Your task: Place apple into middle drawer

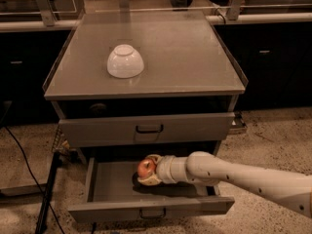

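My claw [147,171] is clamped on the apple [145,167], low inside the open drawer [109,189] so release means only a short drop. Bowl [125,61] sits on the bench [195,57] above, well clear.

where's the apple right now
In the camera view, low and slightly left of centre: the apple is gripped in the claw, inside the open middle drawer, just below the closed upper drawer.

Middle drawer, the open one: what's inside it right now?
The end effector, closed on the apple, is inside the middle drawer, over its grey floor. The floor beneath them is in shadow, and the arm covers the right side.
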